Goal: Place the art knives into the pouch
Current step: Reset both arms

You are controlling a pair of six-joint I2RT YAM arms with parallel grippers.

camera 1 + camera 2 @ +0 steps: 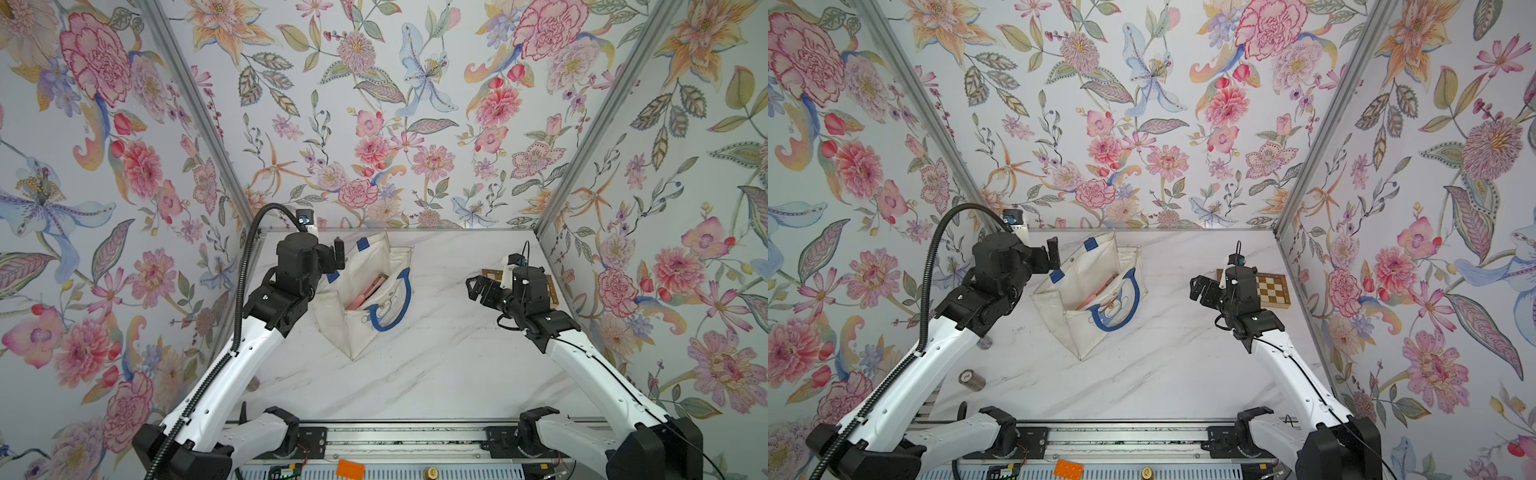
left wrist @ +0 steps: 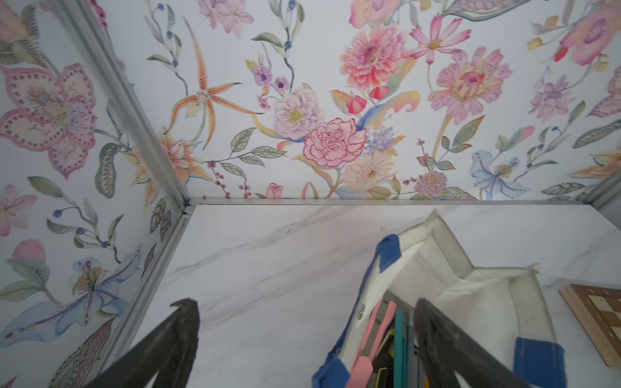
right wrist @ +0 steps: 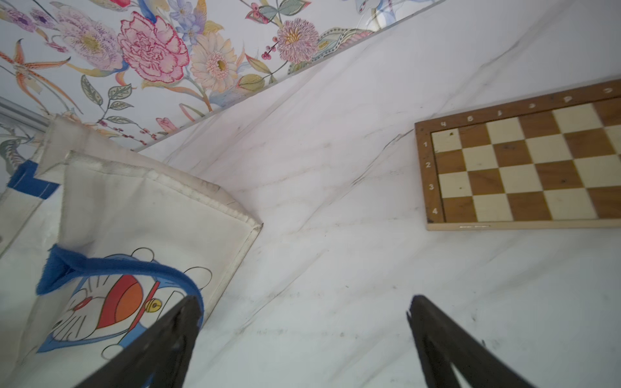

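The pouch (image 1: pixel 361 332) (image 1: pixel 1075 328), an off-white canvas tote with blue handles, lies open-mouthed in the middle of the marble table in both top views. Inside it a pink art knife (image 2: pixel 373 336) (image 1: pixel 368 295) rests beside a teal one (image 2: pixel 399 336) and a yellow-and-black one. My left gripper (image 2: pixel 305 305) (image 1: pixel 336 264) hangs open over the pouch's left rim, holding nothing, one finger over the mouth and the other over bare table. My right gripper (image 3: pixel 304 302) (image 1: pixel 478 291) stands open and empty to the right of the pouch (image 3: pixel 134 208), apart from it.
A wooden chessboard (image 1: pixel 1273 289) (image 3: pixel 524 168) lies at the far right, just behind the right gripper. A spool of thread (image 1: pixel 971 379) sits near the front left, by the left arm. Flowered walls close in the table on three sides.
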